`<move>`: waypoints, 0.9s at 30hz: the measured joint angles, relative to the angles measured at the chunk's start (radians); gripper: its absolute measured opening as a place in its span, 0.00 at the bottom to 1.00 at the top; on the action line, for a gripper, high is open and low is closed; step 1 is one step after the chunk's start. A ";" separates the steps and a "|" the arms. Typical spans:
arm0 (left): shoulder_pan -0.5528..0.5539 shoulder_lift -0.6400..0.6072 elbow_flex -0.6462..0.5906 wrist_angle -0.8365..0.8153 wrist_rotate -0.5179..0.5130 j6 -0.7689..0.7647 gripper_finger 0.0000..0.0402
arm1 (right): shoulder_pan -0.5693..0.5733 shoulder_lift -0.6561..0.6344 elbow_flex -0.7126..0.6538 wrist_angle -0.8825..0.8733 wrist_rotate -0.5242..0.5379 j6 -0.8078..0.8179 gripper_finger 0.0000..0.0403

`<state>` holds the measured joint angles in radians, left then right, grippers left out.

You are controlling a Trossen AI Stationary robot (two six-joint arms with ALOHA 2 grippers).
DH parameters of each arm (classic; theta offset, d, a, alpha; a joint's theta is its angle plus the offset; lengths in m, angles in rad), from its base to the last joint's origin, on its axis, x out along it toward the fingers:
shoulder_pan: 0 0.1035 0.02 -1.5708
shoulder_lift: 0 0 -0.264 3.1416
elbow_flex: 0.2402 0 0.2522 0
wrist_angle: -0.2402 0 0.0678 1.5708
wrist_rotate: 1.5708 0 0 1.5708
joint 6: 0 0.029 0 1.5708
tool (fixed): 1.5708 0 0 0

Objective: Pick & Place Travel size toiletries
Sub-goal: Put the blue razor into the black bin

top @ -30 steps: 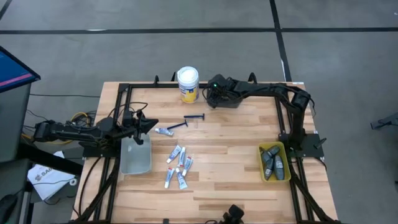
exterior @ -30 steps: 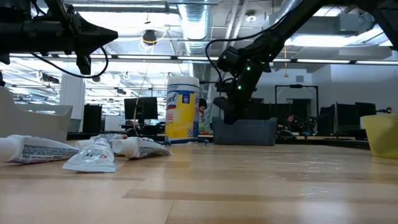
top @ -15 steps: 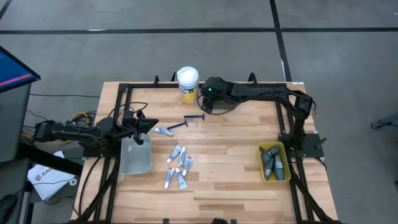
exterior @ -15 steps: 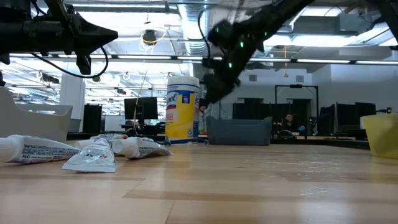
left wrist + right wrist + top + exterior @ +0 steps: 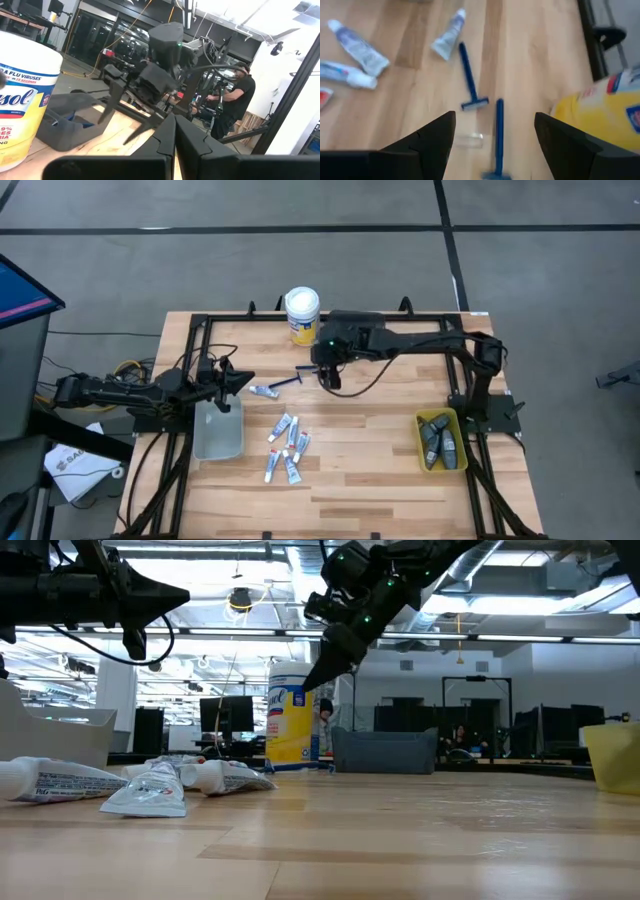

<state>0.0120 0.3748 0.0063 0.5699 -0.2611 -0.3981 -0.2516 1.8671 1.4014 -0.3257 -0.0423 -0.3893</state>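
Two thin dark-blue razors (image 5: pixel 468 75) (image 5: pixel 498 135) lie flat on the wood near the middle of the table's far half, the first also showing in the high view (image 5: pixel 285 381). My right gripper (image 5: pixel 327 376) (image 5: pixel 495 120) hovers open above them, slanting down. One white-and-blue tube (image 5: pixel 263 391) lies beside the razors, and several more tubes (image 5: pixel 287 448) lie nearer the front. Dark grey pods fill the yellow tray (image 5: pixel 441 440). My left gripper (image 5: pixel 245 378) (image 5: pixel 175 122) waits shut above the table's left side.
The white-lidded yellow jar (image 5: pixel 302 315) stands at the far edge, close to the razors. A dark tray (image 5: pixel 385 752) sits to its right. A clear tray (image 5: pixel 218 430) lies below my left gripper. A person (image 5: pixel 240 100) stands in the room beyond.
My right gripper has left the dark tray at the far edge. It has risen and swung toward the table's left and near side, rolling as it went, until it came over the razors. The dark tray has shifted a little to the left; nothing else on the table has moved.
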 joint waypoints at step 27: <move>0.000 0.000 0.000 0.000 0.001 0.000 0.00 | -0.082 0.153 0.000 0.045 -0.065 0.188 0.66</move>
<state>0.0124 0.3751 0.0063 0.5701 -0.2604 -0.3981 -0.3337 2.0201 1.4018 -0.2810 -0.1070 -0.2012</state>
